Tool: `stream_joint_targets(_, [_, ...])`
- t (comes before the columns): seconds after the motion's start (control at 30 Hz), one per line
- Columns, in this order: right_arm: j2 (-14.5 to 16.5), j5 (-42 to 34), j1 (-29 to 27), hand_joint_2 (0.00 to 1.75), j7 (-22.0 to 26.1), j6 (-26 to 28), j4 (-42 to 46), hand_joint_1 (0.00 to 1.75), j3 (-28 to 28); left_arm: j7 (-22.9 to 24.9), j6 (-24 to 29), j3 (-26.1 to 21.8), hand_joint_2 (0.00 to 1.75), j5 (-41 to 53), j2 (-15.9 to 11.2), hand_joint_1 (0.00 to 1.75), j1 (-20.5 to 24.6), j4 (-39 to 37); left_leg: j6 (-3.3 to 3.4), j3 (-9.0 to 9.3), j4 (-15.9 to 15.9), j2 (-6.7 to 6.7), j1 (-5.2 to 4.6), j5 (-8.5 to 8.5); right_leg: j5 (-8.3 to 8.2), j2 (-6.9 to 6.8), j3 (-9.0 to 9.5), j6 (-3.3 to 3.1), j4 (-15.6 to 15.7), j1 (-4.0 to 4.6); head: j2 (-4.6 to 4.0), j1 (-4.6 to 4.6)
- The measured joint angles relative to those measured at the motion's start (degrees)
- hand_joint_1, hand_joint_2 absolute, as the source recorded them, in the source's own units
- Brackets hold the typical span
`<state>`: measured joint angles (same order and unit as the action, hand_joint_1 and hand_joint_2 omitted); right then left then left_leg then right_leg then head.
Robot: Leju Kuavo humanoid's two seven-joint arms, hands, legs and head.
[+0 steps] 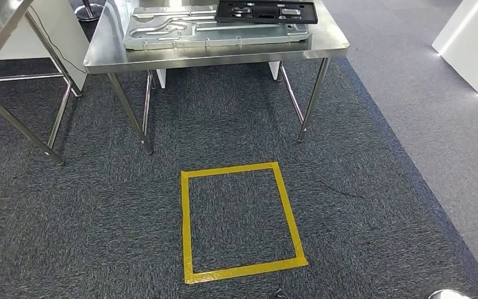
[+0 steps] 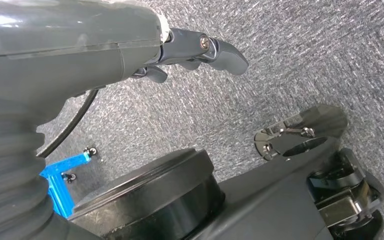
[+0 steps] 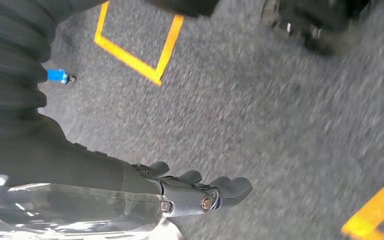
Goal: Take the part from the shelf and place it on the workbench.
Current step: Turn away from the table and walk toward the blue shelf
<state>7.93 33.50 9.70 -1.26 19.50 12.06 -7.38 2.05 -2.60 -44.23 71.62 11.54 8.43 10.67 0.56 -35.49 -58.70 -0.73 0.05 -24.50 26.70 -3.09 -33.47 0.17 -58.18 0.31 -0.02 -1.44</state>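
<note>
A flat black plastic part (image 1: 266, 11) lies at the far right of the stainless steel workbench (image 1: 211, 55), on a grey pressed-metal panel (image 1: 180, 34). The left hand (image 2: 200, 50) and right hand (image 3: 200, 192) hang above grey carpet (image 1: 348, 156), fingers loosely apart, holding nothing.

left hand (image 2: 180, 50) empty, right hand (image 3: 190, 192) empty, fingers apart

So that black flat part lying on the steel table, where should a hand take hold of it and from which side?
Probably by its near long edge. The black part lies flat atop the ribbed metal panel on the table, so coming from the robot's side and pinching the rim looks best. Its far edge is cut off from view.
</note>
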Motion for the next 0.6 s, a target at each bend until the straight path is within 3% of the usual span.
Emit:
stream_joint_targets(0.17, [0.00,-0.63,-0.30,0.00,2.90,0.45,-0.02,0.00,1.01,-0.34,-0.34,0.08,1.75,-0.02,0.00,0.00,0.07,0.00,0.00,-0.02,0.00,0.00,0.00,0.00,0.00,0.02,0.04,0.00,0.00,0.00,0.00,0.00])
stream_joint_targets(0.33, [-0.09,4.74,-0.38,0.00,9.69,10.40,-0.02,0.00,0.73,-1.79,0.09,0.06,1.75,-1.03,0.01,0.00,-0.12,0.00,0.00,-0.02,0.00,-0.01,0.00,-0.01,0.00,0.03,0.03,0.00,0.00,0.00,0.00,0.00])
stream_joint_targets(0.6, [-1.03,0.10,-0.37,0.00,12.99,-1.27,-0.04,0.00,2.07,-2.61,-0.18,0.06,1.75,-1.83,0.00,0.00,-0.20,0.00,-0.01,-0.03,0.00,-0.03,-0.01,-0.03,0.00,0.08,0.03,0.00,0.00,-0.02,0.00,0.00])
